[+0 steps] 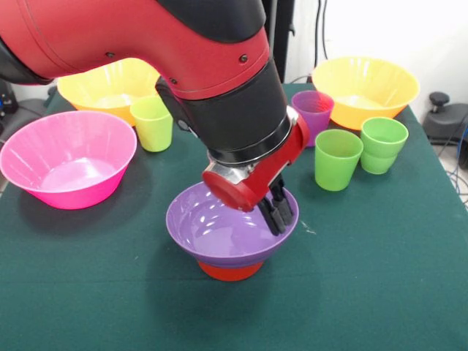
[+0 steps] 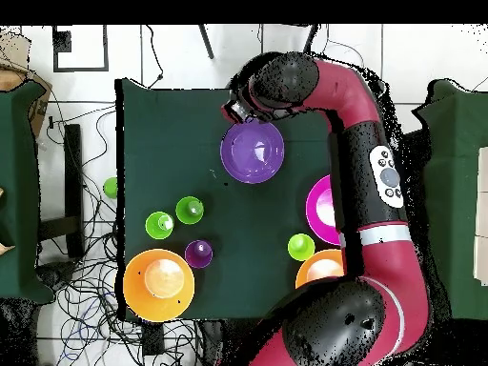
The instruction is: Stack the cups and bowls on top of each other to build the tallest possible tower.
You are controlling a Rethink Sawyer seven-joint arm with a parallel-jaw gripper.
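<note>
The tower is a medium purple bowl (image 1: pixel 219 230) (image 2: pixel 253 151) sitting upright on a small orange bowl (image 1: pixel 230 271) turned upside down near the table's front edge. My gripper (image 1: pixel 278 218) (image 2: pixel 235 109) reaches down at the purple bowl's right rim, with its black fingers (image 1: pixel 271 216) close together. A yellow-green cup (image 1: pixel 153 123) (image 2: pixel 301 247) stands behind the pink bowl (image 1: pixel 69 157) (image 2: pixel 318 205). A purple cup (image 1: pixel 313 113) (image 2: pixel 198 254) and green cups (image 1: pixel 338 159) (image 1: pixel 382 144) stand at the right.
Two big orange-yellow bowls (image 1: pixel 110 88) (image 1: pixel 365 88) stand at the far corners. In the overhead view the arm hides part of the pink bowl. A small green thing (image 2: pixel 111 187) lies just off the table's left edge.
</note>
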